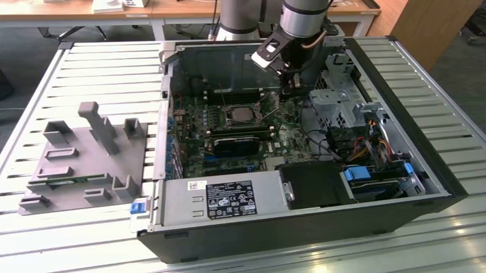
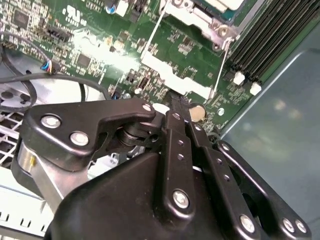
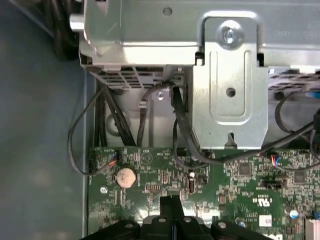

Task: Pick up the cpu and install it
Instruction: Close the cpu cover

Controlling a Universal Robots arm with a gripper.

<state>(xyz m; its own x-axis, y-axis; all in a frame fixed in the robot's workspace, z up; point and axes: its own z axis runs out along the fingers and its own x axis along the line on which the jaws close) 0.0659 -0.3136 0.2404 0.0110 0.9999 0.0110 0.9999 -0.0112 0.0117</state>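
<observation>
The cpu (image 1: 243, 115) was seen in the exterior view lying flat in the socket at the middle of the motherboard (image 1: 292, 136), inside the open computer case (image 1: 304, 233). A grey fixture (image 1: 83, 153) was set on the slatted counter (image 1: 91, 68) at the exterior view's left. The gripper (image 1: 288, 88) was held over the board, near the socket and apart from the cpu. In the first wrist view its fingers (image 3: 166, 212) were shown pressed together, with nothing gripped, close to a coin battery (image 3: 125, 177).
</observation>
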